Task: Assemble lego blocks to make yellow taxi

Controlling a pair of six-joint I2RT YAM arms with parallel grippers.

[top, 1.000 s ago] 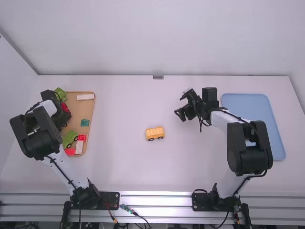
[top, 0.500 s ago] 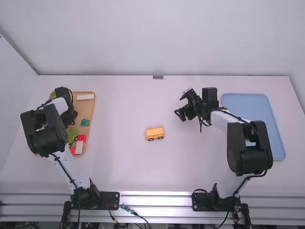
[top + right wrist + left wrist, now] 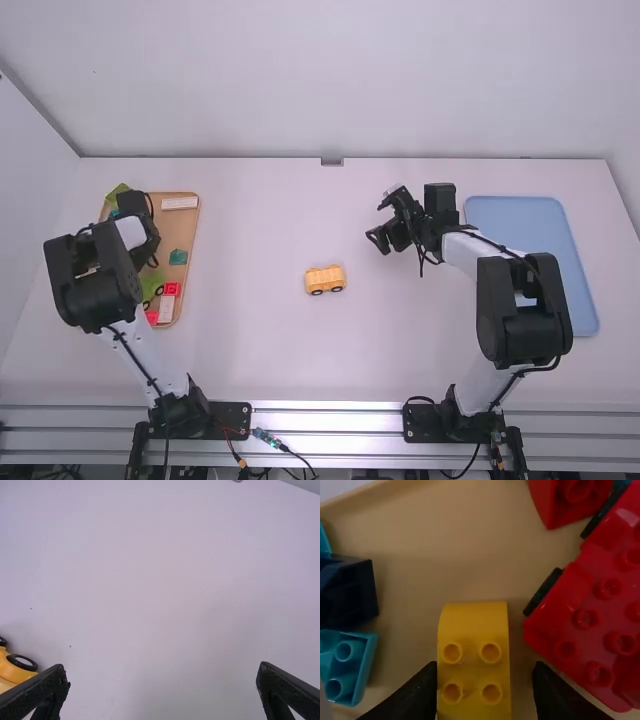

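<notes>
My left gripper point(image 3: 137, 208) is over the wooden tray at the left. In the left wrist view, the open left gripper point(image 3: 485, 680) has a yellow block point(image 3: 474, 655) with a curved end between its fingers; bare tray shows between the block and one finger. A yellow wheeled vehicle piece point(image 3: 325, 279) lies mid-table, and part of this yellow piece point(image 3: 14, 671) appears in the right wrist view. The right gripper point(image 3: 377, 222) is above the table, right of that piece. Seen from its wrist, the right gripper point(image 3: 164, 675) is open with nothing between its fingers.
The wooden tray point(image 3: 185, 262) also holds a green wheeled piece point(image 3: 152, 284), a teal block point(image 3: 178, 257) and a white block point(image 3: 180, 203). Close to the left fingers is a red wheeled piece point(image 3: 590, 615). A blue tray point(image 3: 530, 225) lies at the right.
The left arm has shifted rightward over the wooden tray, mostly in the first half second, and its gripper end has since shifted slightly. The right arm and the mid-table yellow piece have stayed put.
</notes>
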